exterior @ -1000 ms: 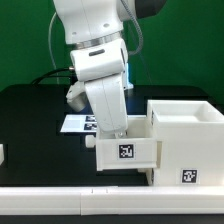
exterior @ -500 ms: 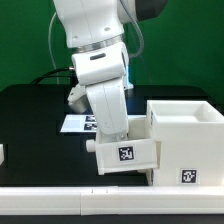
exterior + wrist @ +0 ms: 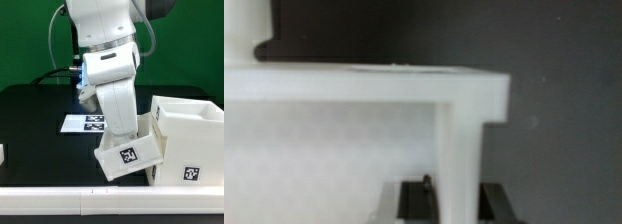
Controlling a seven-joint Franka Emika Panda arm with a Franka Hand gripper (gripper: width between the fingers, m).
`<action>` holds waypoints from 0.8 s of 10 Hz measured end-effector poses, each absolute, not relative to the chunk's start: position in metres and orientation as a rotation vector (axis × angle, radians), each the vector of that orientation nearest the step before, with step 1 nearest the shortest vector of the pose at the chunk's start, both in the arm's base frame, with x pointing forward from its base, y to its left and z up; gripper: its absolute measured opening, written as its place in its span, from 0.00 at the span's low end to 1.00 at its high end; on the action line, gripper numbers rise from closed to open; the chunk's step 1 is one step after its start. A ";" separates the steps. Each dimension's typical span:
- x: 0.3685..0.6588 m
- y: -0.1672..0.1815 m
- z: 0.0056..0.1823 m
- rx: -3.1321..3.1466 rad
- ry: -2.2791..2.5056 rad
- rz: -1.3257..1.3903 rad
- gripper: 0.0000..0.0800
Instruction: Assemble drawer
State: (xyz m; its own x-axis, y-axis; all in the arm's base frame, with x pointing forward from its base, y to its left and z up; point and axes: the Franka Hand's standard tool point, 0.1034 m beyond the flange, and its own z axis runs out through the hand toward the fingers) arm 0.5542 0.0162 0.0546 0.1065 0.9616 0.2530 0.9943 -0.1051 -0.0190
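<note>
My gripper is shut on the wall of a small white tray with a black-and-white tag on its front. The tray hangs tilted, its lower corner toward the table front, close beside the large white boxy casing at the exterior view's right. In the wrist view the tray fills most of the picture, and its thin wall sits between my two dark fingers. The second knobbed tray is not clearly in view.
The marker board lies flat on the black table behind my arm. A small white part shows at the exterior view's left edge. A white ledge runs along the table front.
My arm has shifted toward the exterior view's right and turned. The held tray has tipped from nearly level to clearly tilted, closer to the casing.
</note>
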 end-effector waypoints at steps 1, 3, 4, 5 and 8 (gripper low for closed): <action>0.553 0.015 0.052 -2.192 -1.962 -0.259 0.05; 0.551 0.008 0.050 -2.180 -1.972 -0.254 0.05; 0.547 -0.007 0.045 -2.176 -1.973 -0.244 0.05; 0.542 -0.022 0.041 -2.173 -1.968 -0.229 0.05; 0.528 -0.053 0.022 -2.200 -1.911 -0.202 0.05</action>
State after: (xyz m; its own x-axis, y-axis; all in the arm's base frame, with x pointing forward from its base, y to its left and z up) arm 0.5277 -0.0532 0.0221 0.1447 0.9585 0.2457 0.9887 -0.1299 -0.0753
